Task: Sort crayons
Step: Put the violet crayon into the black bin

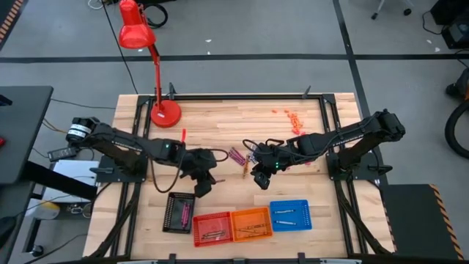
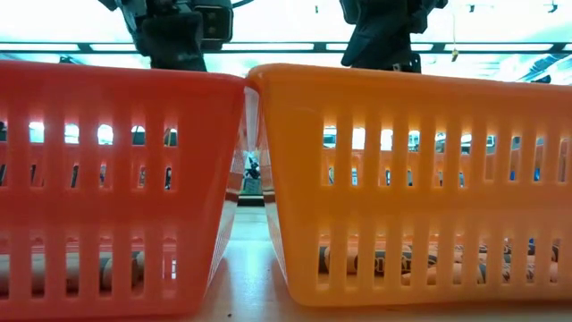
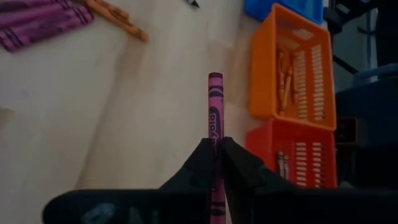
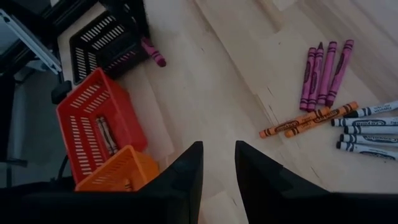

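My left gripper (image 1: 204,183) is shut on a magenta crayon (image 3: 215,112) over the table, just beyond the black basket (image 1: 179,213). My right gripper (image 1: 260,179) is open and empty (image 4: 217,167), near the loose crayons. These lie flat on the table: magenta ones (image 4: 326,71), orange ones (image 4: 308,122) and white ones (image 4: 367,127). In the high view the magenta ones (image 1: 237,155) are left of my right gripper. The red basket (image 1: 212,228), orange basket (image 1: 251,222) and blue basket (image 1: 291,215) hold some crayons. My left gripper pinches the magenta crayon between its two fingers (image 3: 200,163), on the sides of its rear half (image 3: 215,142). The crayon lies along the fingers. Its front half sticks out past the fingertips to its free end (image 3: 215,77). It seems clear of the table.
The four baskets stand in a row along the table's near edge; the red basket (image 2: 116,179) and the orange basket (image 2: 411,179) fill the low view. A red desk lamp (image 1: 163,111) stands at the far left. Tiny red-pink bits (image 1: 293,116) lie at the far right.
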